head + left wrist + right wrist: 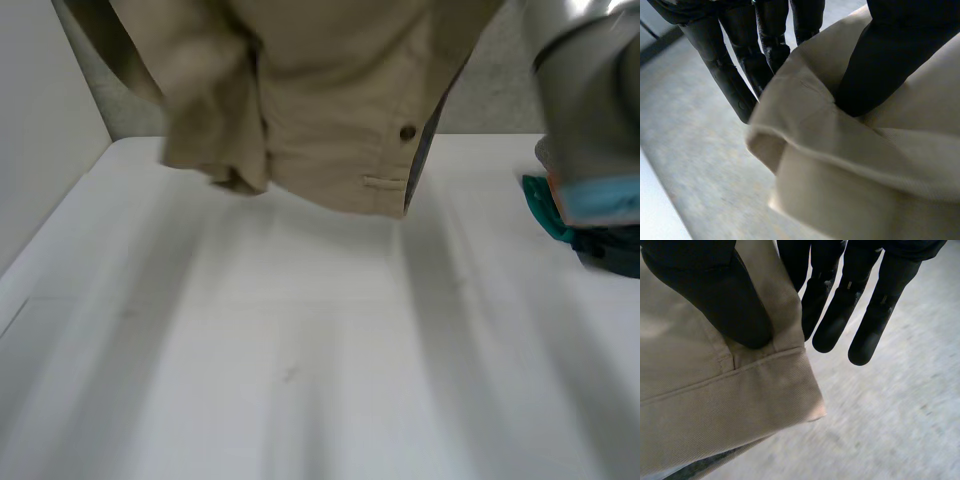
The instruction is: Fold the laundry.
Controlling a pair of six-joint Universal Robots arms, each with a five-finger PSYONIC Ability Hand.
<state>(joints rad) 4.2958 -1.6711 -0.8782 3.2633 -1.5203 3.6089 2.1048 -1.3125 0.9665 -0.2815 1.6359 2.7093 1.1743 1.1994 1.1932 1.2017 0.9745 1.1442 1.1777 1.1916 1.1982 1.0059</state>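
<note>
Above the white table (300, 350), a beige garment (330, 100) hangs clear of the matte surface and is held up by both hands. Its cloth is a smooth, fine-ribbed twill. The head view shows 1 round dark button (407, 132), a narrow stitched slit (385, 182) below it, and a darker grey inner face (425, 150) along the open edge. One loose part (215, 140) droops in soft, rumpled folds at the robot's left. The left hand (885, 60) clamps a folded, rounded edge of the garment: its thumb presses down on the cloth, while its straight, glossy black fingers (725, 75) lie behind and beside that edge. The right hand (715, 295) pinches a thick stitched band (740, 405) at a corner of the garment. Its thumb bears on the cloth just beside a small sewn loop (725, 357), 1 finger passes behind the cloth, and the other fingers (840, 315) stand straight, just beside the corner. The right arm (590, 110), grey with a light-blue cap, rises over a crumpled teal cloth (545, 205) lying on the table at the robot's right.
</note>
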